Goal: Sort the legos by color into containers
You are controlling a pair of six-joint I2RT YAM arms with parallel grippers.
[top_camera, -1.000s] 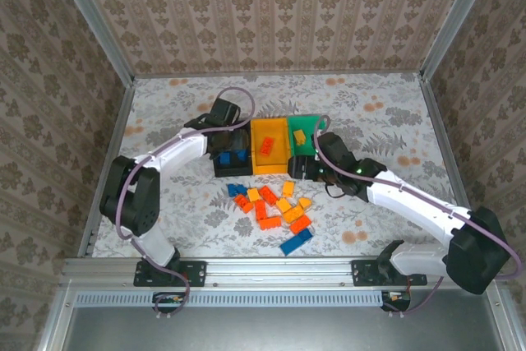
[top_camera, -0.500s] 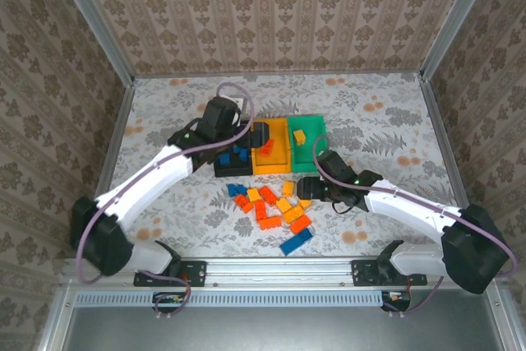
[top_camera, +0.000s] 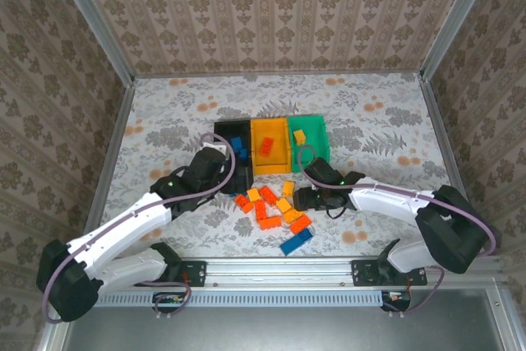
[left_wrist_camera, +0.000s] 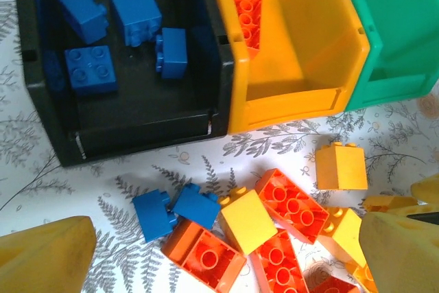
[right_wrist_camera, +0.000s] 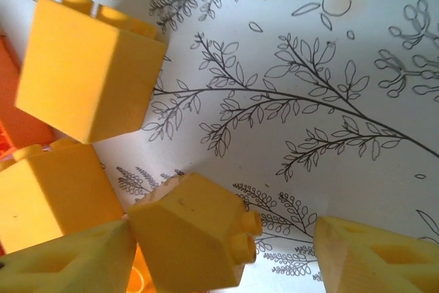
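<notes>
The yellow brick looks light, hard and slick: pinch its flat sides. The right end effector straddles it unclamped; the left end effector gapes empty.

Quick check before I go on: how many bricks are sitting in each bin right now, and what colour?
Black bin: 4 blue bricks
Orange-yellow bin: 1 red-orange brick
Green bin: 1 yellow brick
Total: 6 bricks in the bins
</notes>
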